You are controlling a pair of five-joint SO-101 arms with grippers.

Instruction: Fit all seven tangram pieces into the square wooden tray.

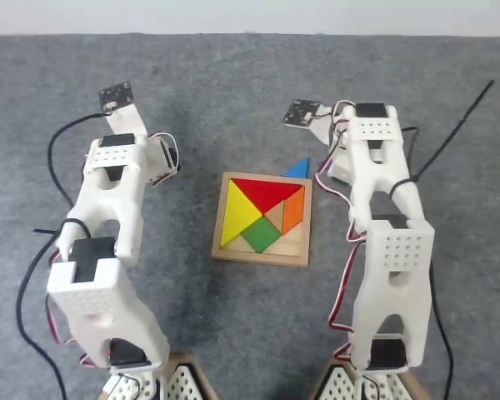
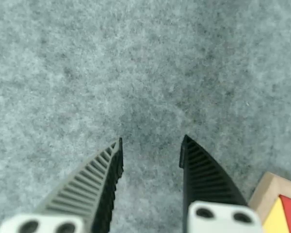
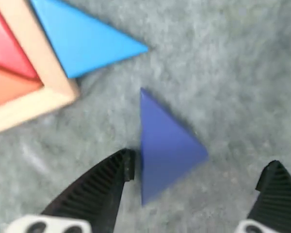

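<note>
Our right pincer [image 3: 202, 162] gapes wide around the dark blue triangle [image 3: 162, 145], gripping nothing. Next we should squeeze, then carry it to the tray [image 1: 258, 256]. Our left pincer [image 2: 153, 145] hangs open, empty.

The pale wooden tray [image 1: 262, 254] with smooth, matt painted pieces lies on rough grey carpet [image 1: 233, 92].

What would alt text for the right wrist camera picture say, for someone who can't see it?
The right gripper, open, hangs over a dark blue triangle on grey carpet. Farther off, a light blue triangle lies beside a corner of the wooden tray, which holds a red piece and an orange piece.
</note>
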